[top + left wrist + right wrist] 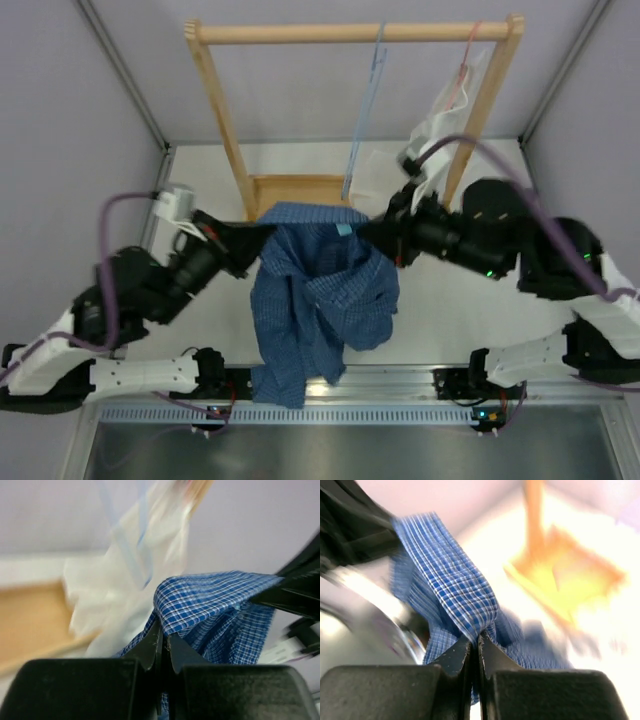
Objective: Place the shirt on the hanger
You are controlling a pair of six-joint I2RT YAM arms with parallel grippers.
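Blue finely checked soft-cloth button-up shirt (320, 300) hangs betw. both hands, tail draped over near edge of white tabletop (450, 310).

Left hand (258, 238): fingers pinched tight on a fold of cloth at one shoulder; wrist view confirms. Right hand (368, 236): likewise clamped on cloth at opp. shoulder. Collar opening sits betw. them, edge pulled taut.

Thin light blue wire hanger (365, 110) hangs from pale wooden rack rail (350, 32) just beyond collar, lower end near right hand. Not yet inside shirt. White garment on thin pink hanger (448, 105) hangs further right on same rail, close to right arm.

Assessment: step in hand = swing shirt out to lay it on table.

Recs:
- Hold both grips firm.
- Keep hands apart to tension shoulders so edge stays taut.
- Lower evenly.
- Once shirt lies on table, feed one hanger end into one shoulder first, then the other.

Risks: right arm snagging white garment; light wire hanger swinging or unhooking if knocked. Wrist views blurred, so fine detail n/a.
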